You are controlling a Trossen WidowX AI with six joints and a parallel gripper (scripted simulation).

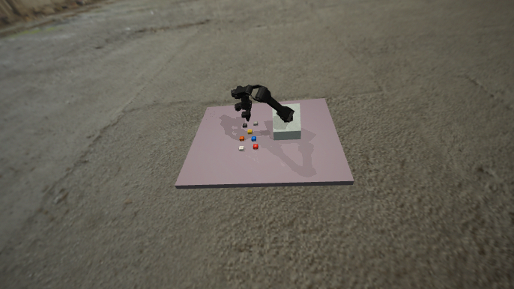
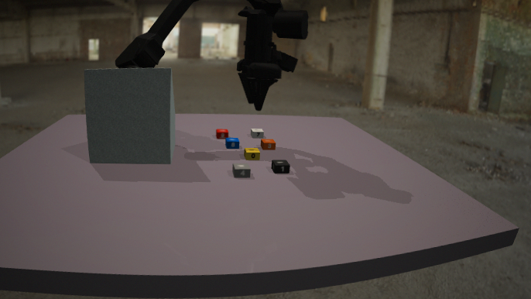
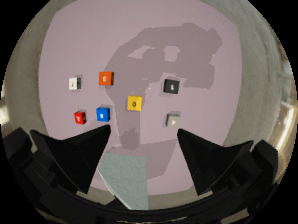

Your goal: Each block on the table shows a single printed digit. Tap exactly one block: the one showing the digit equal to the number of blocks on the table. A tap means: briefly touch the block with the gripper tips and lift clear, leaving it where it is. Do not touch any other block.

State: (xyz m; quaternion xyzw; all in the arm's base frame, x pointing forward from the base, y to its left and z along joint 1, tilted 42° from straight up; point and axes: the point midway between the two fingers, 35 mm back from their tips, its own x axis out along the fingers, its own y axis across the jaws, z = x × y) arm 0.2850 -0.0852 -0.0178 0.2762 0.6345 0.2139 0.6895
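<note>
A white block point(image 1: 241, 148) point(image 2: 257, 133) point(image 3: 74, 83) shows 7. An orange block point(image 1: 241, 138) point(image 2: 268, 144) point(image 3: 106, 78) shows 3, a yellow block point(image 1: 249, 131) point(image 2: 252, 154) point(image 3: 134, 103) shows 0, a black block point(image 1: 244, 125) point(image 2: 280, 166) point(image 3: 171, 86) shows 1, and a grey block point(image 1: 255, 123) point(image 2: 241, 170) point(image 3: 173, 120) shows 4. The digits on the red block point(image 1: 255, 146) point(image 2: 222, 133) point(image 3: 80, 118) and the blue block point(image 1: 254, 138) point(image 2: 232, 142) point(image 3: 103, 114) are too small to read surely. My gripper point(image 1: 247, 119) point(image 2: 255, 106) point(image 3: 144, 130) is open and empty, pointing down, high above the blocks.
The blocks stand apart on a pink table top point(image 1: 210, 170) point(image 2: 155, 232). A pale grey-green pedestal point(image 1: 287, 135) point(image 2: 129, 116) point(image 3: 131, 175) carries the arm's base beside them. The arm's shadow falls across part of the table and near the blocks.
</note>
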